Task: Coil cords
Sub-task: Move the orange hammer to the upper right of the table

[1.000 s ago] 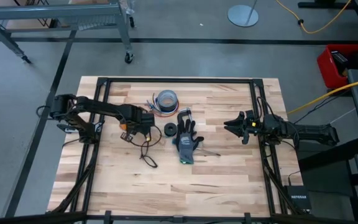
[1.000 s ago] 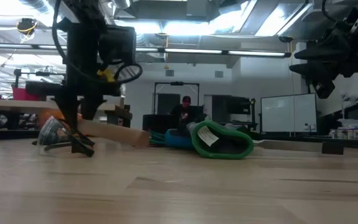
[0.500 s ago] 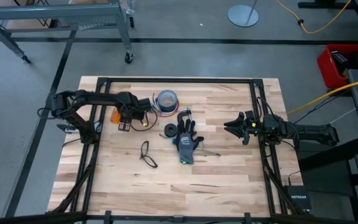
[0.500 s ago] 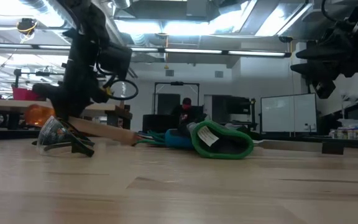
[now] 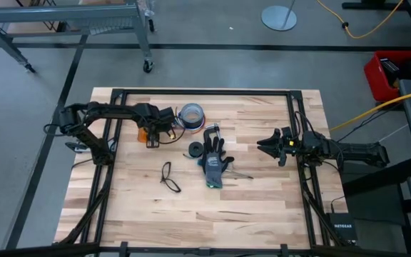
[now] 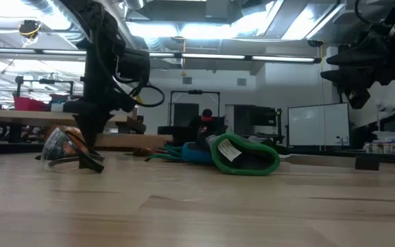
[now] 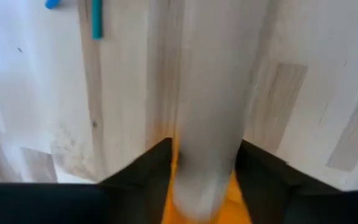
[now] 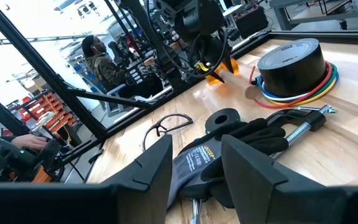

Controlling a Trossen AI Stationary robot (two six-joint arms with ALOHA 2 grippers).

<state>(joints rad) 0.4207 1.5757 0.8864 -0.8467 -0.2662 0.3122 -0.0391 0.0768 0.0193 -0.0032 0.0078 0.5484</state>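
The left gripper (image 5: 161,133) is no longer over the dark-framed pair of glasses (image 5: 166,177). A second ago it hung low above those glasses, toward the middle of the light wooden table (image 5: 262,207). Now it has swung toward the far edge and sits just beside the wide blue-grey tape roll (image 5: 190,114).

The glasses lie on the bare wood, apart from any gripper and well nearer the near edge than the arm.

How the left jaws stand I cannot tell. The left wrist view shows only a pale blurred shape and an orange patch between the dark fingers, and no cord shows there.

The small roll of black tape rests untouched. It is between the tape roll and the black-and-blue work glove (image 5: 214,163), touching or nearly touching the glove's fingertips.

The right gripper (image 5: 262,145) waits by the right edge as it did a second ago, jaws part open with nothing between them. It faces the glove and the silver metal clamp (image 8: 303,124).

My reading — the loop has been let go or lost, not finished. The coiling probably has to be taken up again from a fresh grasp, with the left arm coming back toward the near edge to reach it.
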